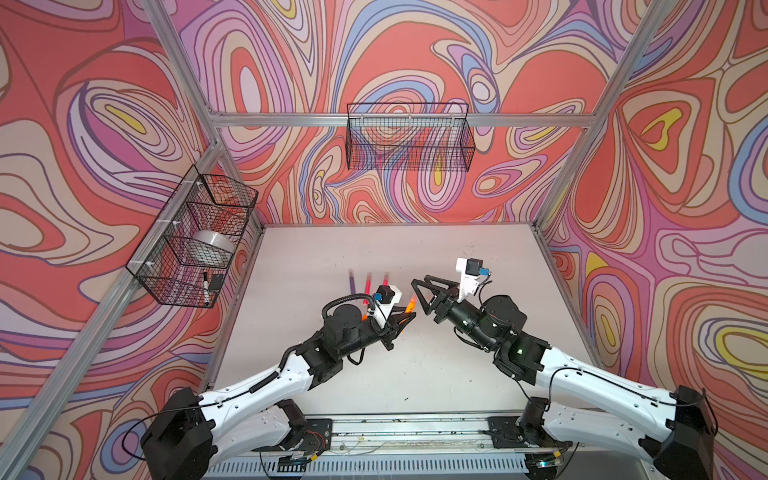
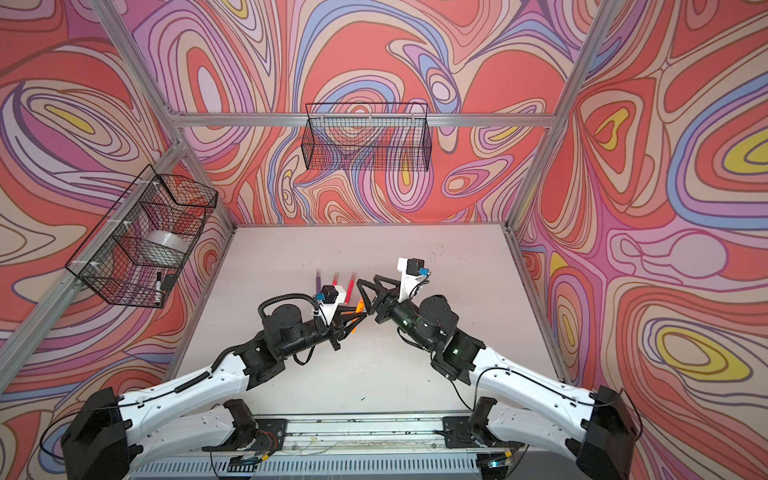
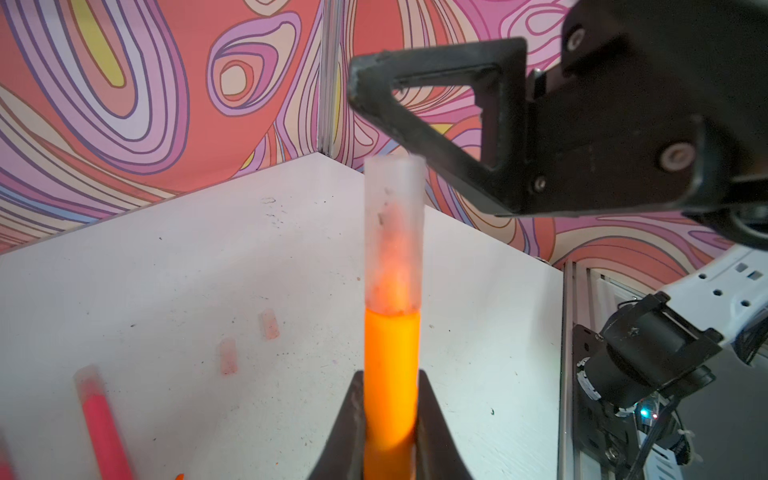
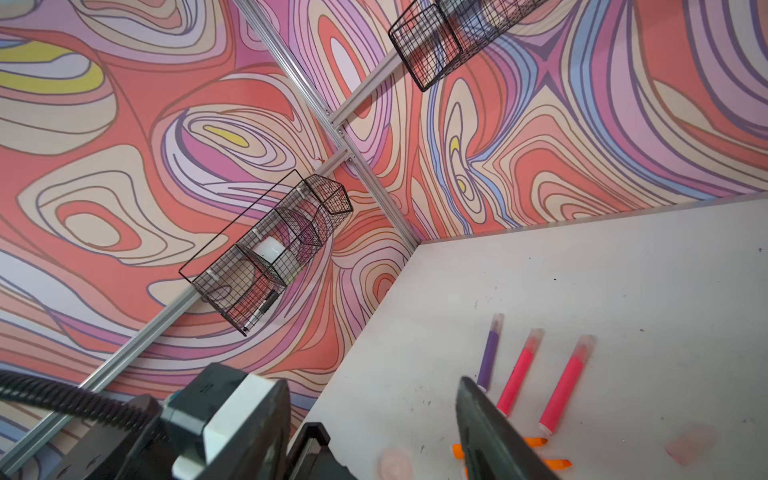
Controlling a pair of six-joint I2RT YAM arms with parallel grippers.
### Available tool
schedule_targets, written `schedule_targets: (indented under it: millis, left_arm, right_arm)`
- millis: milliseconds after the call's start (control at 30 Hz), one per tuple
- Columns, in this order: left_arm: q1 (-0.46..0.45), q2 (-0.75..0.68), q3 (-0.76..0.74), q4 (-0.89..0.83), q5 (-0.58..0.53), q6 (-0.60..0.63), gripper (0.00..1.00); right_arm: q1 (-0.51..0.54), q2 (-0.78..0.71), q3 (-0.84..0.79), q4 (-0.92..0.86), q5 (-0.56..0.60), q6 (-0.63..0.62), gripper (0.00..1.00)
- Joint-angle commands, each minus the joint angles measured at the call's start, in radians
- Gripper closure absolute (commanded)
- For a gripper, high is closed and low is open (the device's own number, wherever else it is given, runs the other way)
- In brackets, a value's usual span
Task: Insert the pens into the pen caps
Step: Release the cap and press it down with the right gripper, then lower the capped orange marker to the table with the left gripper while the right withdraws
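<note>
Both tilted inward, left claw point(image 3: 390, 376) pinches capped orange pen point(image 3: 390, 353), right claw point(image 1: 417, 297) spread.

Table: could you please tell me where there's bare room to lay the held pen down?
Bare: the far strip between the three capped pens and the back wall; the table's right side past the right arm; the near strip by the rail. Crowded: mid-table around the left gripper, with loose orange pens and caps.

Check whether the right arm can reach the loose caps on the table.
Probably yes: the right gripper is open and empty, and both loose caps lie bare on the table, clear of the left gripper holding the capped orange pen.
</note>
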Motion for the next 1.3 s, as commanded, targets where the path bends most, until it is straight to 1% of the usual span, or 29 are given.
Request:
schedule_targets:
  millis: [0,100,367,600,667,833,967,1000,1100,1267]
  left_arm:
    - [-0.011,-0.001,-0.005,0.001,-0.044,0.059,1.0]
    - [-0.011,0.005,-0.003,0.002,-0.058,0.061,1.0]
    - [-0.012,0.004,-0.004,0.005,-0.061,0.064,1.0]
    - [-0.011,-0.002,-0.002,-0.005,-0.096,0.056,1.0]
    - [-0.011,-0.002,0.005,-0.006,-0.131,0.046,1.0]
    - [-0.008,0.011,0.057,-0.04,-0.227,0.033,1.0]
    - [0.021,0.019,0.111,-0.051,-0.239,0.028,1.0]
    - [0.045,0.021,0.127,-0.056,-0.223,0.013,1.0]
    - [0.134,0.028,0.154,-0.038,-0.112,-0.062,1.0]
    - [0.28,0.062,0.192,0.044,0.158,-0.209,1.0]
  right_arm:
    - [0.003,0.045,0.054,-0.06,-0.005,-0.01,0.41]
    - [0.003,0.073,0.074,-0.059,-0.031,-0.009,0.47]
    - [0.002,0.1,0.079,-0.065,-0.04,-0.001,0.66]
    - [0.002,0.132,0.1,-0.107,-0.057,0.006,0.91]
    - [0.003,0.137,0.101,-0.123,-0.067,0.006,1.0]
    - [0.008,0.15,0.068,-0.137,-0.083,0.012,1.0]
    - [0.044,0.149,0.007,-0.094,-0.073,0.008,1.0]
    - [0.062,0.15,-0.008,-0.082,-0.058,0.003,1.0]
    - [0.109,0.154,-0.049,-0.027,-0.036,-0.01,1.0]
    - [0.155,0.197,-0.104,0.082,-0.061,-0.021,1.0]
